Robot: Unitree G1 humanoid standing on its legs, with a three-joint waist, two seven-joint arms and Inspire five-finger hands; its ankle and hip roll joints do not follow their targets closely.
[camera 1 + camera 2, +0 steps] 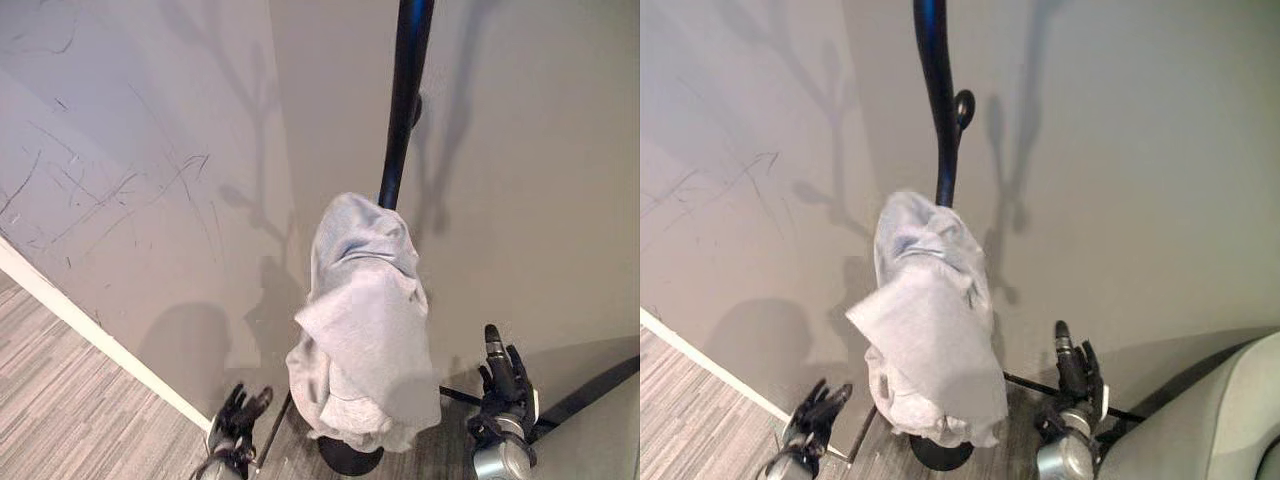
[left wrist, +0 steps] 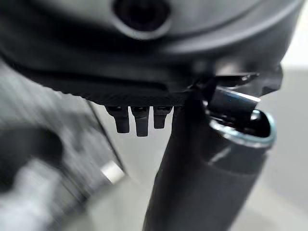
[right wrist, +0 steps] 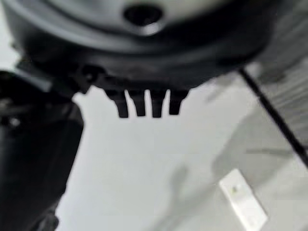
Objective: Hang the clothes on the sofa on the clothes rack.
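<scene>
The scene is unevenly lit. Soft branching shadows are cast on the wall by the rack. Both wrist views are strongly blurred.

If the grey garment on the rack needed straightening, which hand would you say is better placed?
Probably the right hand: it is raised, open, beside the grey garment's lower edge. The left hand sits lower, by the wall.

One grey garment hangs at 6 o'clock on one black clothes rack; two hands: left hand, right hand.
</scene>
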